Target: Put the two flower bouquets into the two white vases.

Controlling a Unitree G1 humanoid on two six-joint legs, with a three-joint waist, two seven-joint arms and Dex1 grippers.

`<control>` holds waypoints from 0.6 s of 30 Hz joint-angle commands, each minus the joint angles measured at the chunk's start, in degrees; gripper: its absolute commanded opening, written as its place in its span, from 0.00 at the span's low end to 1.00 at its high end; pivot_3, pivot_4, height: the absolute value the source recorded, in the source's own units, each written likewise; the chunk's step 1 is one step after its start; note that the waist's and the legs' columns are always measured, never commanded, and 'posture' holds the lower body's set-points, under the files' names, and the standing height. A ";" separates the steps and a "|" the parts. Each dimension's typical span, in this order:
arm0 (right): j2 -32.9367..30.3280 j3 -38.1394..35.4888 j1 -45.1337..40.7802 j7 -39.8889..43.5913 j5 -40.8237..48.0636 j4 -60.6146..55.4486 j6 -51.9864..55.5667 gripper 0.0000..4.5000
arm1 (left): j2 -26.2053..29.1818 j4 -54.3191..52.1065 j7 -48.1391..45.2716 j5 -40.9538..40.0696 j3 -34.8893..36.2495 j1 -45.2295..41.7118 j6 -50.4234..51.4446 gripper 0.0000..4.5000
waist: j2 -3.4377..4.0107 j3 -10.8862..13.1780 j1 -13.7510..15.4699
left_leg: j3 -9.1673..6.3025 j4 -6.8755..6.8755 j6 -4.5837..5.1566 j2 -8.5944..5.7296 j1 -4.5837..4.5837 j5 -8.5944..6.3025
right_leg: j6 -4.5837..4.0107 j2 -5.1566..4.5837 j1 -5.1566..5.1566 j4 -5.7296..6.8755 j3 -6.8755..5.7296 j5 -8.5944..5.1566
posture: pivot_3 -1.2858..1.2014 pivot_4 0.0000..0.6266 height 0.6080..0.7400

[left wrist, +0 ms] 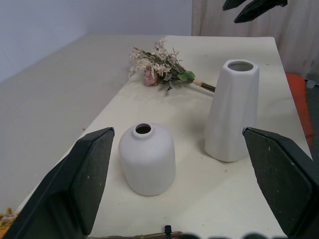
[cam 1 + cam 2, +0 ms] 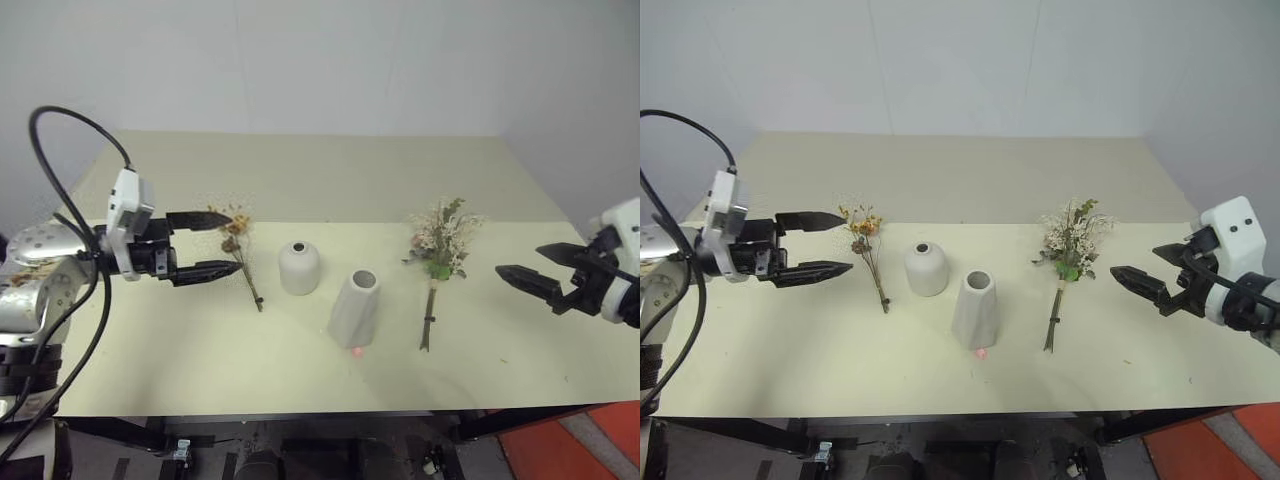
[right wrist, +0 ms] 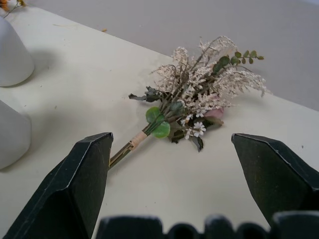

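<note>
A small sparse bouquet [image 2: 238, 247] of brown stems with orange-brown blooms lies flat left of centre on the table. To its right stand the short rounded white vase [image 2: 299, 267] and the taller tapered white vase [image 2: 356, 307]. The bushy cream, green and pink bouquet [image 2: 439, 252] lies flat further right, stem toward the front edge. My left gripper [image 2: 208, 245] hovers open just left of the small bouquet, fingers spread wide. My right gripper [image 2: 530, 265] hangs open to the right of the bushy bouquet [image 3: 197, 99], which lies between its fingers in the right wrist view. Both vases [image 1: 148, 158] [image 1: 233, 109] appear ahead of the left fingers.
The pale yellow-green table [image 2: 300, 180] runs back to a white wall. An orange-red floor patch [image 2: 570, 440] lies beyond the table's front right corner. A small red light spot [image 2: 357, 350] sits at the tall vase's base.
</note>
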 commanded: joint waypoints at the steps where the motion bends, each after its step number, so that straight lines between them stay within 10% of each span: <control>1: -0.61 0.16 -1.97 1.21 -1.39 0.52 -0.37 1.00 | 0.96 -2.58 0.55 -1.21 2.23 0.73 -0.02 1.00 | 0.00 0.00 0.01 | 0.00 0.00 0.00 0.00 0.01 0.00 | 0.00 0.00 0.00 0.00 0.00 0.00 | 0.52 0.24 1.00; 12: -0.36 3.34 -5.18 3.98 -3.35 1.32 0.53 1.00 | 2.40 -6.19 6.30 -0.89 1.93 2.28 5.51 1.00 | 0.03 0.02 0.05 | 0.00 0.00 0.00 0.00 -0.02 0.00 | 0.00 0.00 -0.04 0.00 0.00 0.00 | 0.52 0.24 1.00; 18: 0.42 8.30 -10.80 6.71 -2.91 -0.51 -1.24 1.00 | 3.17 -4.56 21.55 10.97 -13.90 -10.73 26.47 1.00 | 0.02 0.03 0.22 | -0.04 0.01 0.00 -0.04 -0.01 0.00 | 0.05 0.01 0.00 0.00 0.00 0.02 | 0.52 0.24 1.00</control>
